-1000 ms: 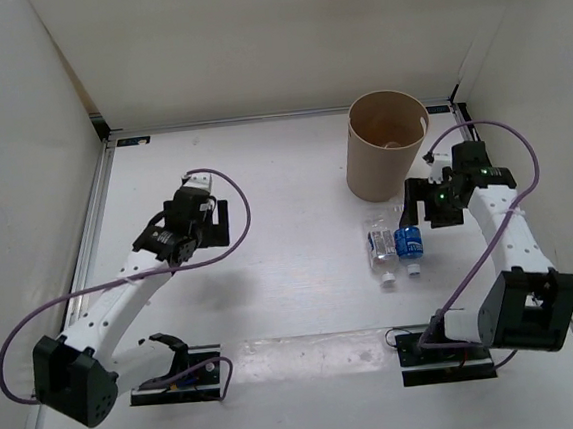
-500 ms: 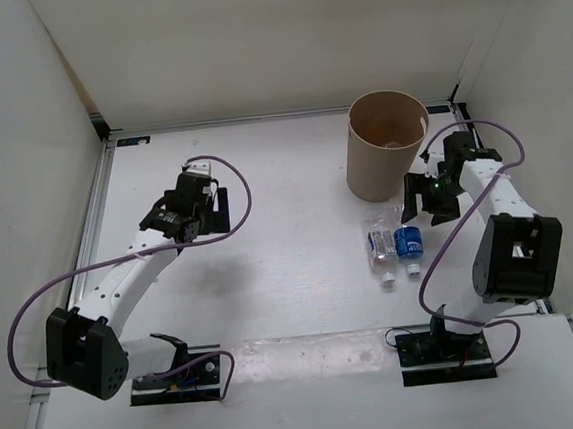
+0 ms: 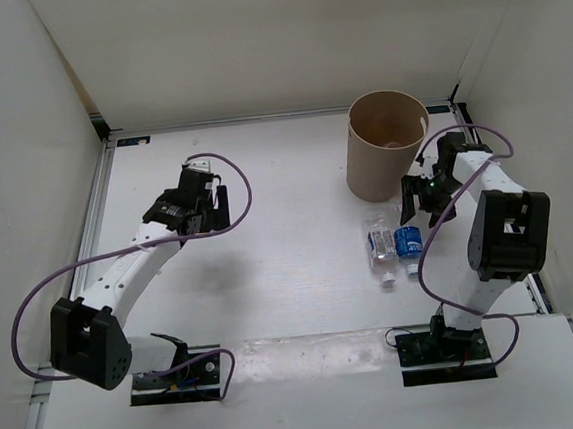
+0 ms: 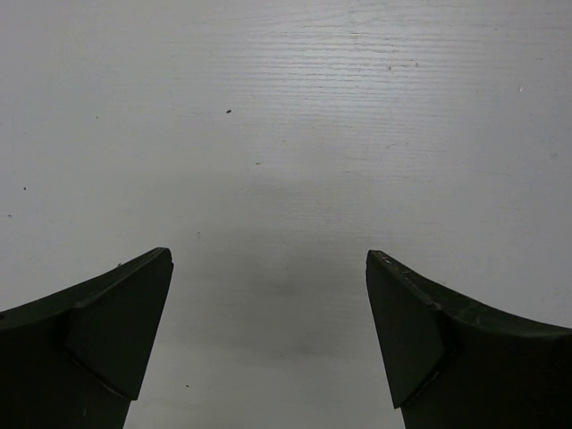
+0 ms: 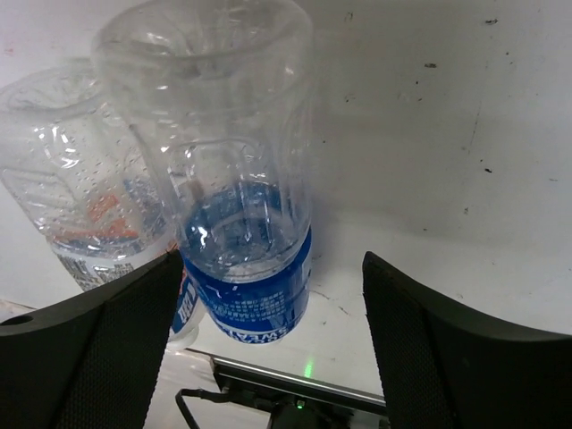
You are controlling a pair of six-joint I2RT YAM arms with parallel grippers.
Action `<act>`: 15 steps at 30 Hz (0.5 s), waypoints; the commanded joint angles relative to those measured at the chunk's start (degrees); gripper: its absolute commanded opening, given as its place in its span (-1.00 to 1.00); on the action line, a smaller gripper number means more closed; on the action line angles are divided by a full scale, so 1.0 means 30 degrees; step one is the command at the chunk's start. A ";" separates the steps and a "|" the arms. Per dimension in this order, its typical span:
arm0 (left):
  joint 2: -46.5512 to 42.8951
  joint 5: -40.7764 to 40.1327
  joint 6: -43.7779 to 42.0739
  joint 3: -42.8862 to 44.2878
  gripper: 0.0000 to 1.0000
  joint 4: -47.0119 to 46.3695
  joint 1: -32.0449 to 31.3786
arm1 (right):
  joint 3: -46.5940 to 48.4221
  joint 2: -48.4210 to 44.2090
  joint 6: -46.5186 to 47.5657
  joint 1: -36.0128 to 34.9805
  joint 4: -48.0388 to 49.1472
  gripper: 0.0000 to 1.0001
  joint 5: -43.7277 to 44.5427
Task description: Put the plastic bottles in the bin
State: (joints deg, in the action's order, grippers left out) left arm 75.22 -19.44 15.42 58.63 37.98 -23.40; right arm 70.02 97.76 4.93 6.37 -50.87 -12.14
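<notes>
**Two bottles lie by the bin**

The blue bottle point(image 5: 246, 268) lies on the table point(image 4: 286, 107) on the right side, just near of the bin point(image 3: 378, 171). Its white cap point(image 3: 415, 269) points to the near edge. The pale bottle point(image 5: 80, 206) lies tight against its left side. The right gripper point(image 5: 271, 259) hangs over the far end of the blue bottle. Its fingers are wide, one on each side. The right finger is apart from the bottle. The left finger sits by the crack between the two bottles, and whether it touches cannot be told. The bin stands close on the far side of this gripper. The left gripper point(image 4: 268, 254) is well apart on the left, fingers wide over the table. A purple cable point(image 3: 248, 190) loops beside it.
</notes>
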 commanded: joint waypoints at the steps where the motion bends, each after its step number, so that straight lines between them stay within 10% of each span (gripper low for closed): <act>1: 0.0005 -0.0667 0.0397 0.0789 1.00 0.0494 0.0065 | 0.0829 0.0606 -0.0119 0.0074 -0.0064 0.64 -0.0142; 15: -0.0141 -0.1019 0.1042 0.1140 1.00 0.2136 0.0094 | 0.1065 0.1721 -0.1495 -0.0629 -0.0883 0.28 0.1117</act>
State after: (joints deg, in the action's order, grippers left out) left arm 75.77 -21.28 17.56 60.07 42.72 -23.38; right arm 71.13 102.52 2.44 5.13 -51.42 -10.20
